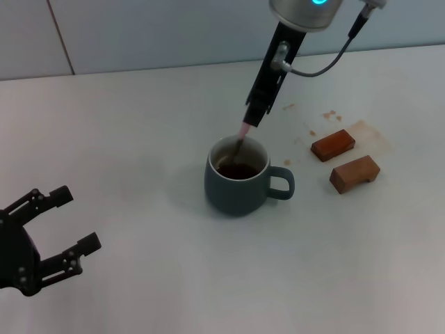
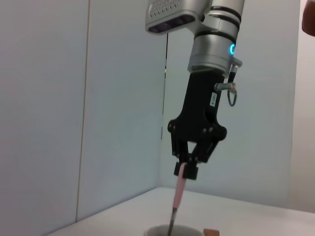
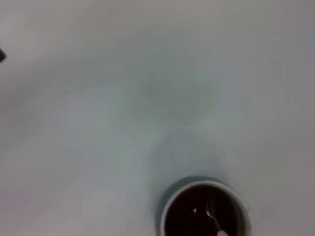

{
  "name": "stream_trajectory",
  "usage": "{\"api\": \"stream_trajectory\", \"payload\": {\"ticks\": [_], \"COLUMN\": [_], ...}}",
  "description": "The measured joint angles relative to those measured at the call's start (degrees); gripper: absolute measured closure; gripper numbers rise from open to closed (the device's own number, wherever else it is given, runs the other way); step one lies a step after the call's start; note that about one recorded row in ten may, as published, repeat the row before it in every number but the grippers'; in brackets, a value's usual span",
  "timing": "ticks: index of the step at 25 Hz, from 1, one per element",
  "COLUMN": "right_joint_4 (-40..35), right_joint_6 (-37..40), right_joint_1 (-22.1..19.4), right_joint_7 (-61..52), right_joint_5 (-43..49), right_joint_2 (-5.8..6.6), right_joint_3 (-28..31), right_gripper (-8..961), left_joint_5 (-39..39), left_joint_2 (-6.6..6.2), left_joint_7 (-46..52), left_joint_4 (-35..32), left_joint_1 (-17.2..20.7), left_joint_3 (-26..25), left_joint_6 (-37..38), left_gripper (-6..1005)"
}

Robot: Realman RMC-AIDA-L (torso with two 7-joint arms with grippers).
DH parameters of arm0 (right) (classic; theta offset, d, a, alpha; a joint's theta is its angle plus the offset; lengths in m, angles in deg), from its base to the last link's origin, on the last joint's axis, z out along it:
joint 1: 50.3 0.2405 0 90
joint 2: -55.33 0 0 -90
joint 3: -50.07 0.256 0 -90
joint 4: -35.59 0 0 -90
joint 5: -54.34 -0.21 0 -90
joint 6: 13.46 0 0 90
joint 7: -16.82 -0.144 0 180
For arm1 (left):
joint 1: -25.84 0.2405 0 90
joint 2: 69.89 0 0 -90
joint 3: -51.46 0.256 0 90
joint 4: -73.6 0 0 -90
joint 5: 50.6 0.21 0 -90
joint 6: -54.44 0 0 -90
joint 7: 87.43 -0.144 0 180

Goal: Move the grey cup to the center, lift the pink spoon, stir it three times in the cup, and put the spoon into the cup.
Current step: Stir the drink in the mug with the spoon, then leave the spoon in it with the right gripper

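Right claw (image 1: pixel 254 118) hangs directly over the cup (image 1: pixel 238 186), fingers pinched tight on the pink top of the spoon (image 1: pixel 243 135). The spoon slants down, its metal end dipped in the dark liquid, glinting inside the cream wall. The cup sits mid-bench (image 1: pixel 139 139), handle pointing toward the two wooden blocks (image 1: pixel 344 160) beside it. Brown stains (image 1: pixel 332 115) speckle the bench behind the blocks. Left claw (image 1: pixel 55 233) waits well away from the cup on its left, fingers spread wide, gripping nothing.
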Motion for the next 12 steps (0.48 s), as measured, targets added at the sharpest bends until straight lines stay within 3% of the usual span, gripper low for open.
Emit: {"api": "stream_trajectory", "payload": {"ticks": [3,7,12], "right_joint_4": [0.6,0.3,0.1], "right_joint_6": [1.0,2.2,-1.2], "right_joint_1": [0.1,0.1,-0.3], "right_joint_7": [0.1,1.7,0.4], "right_joint_5": [0.7,0.3,0.7], "right_joint_2": [0.21,-0.60,-0.56], "right_joint_3": [-0.4,-0.4,-0.4], "right_gripper": [780,771,760], "left_joint_5": [0.0,0.0,0.0], "left_joint_2": [-0.02,0.12,0.17], "left_joint_7": [0.3,0.4,0.4], "left_joint_4": [0.0,-0.1,-0.1], "left_joint_1": [0.0,0.0,-0.1], "left_joint_3": [0.6,1.7,1.7], "left_joint_6": [-0.5,-1.8,-1.9], "left_gripper": [139,139,139]}}
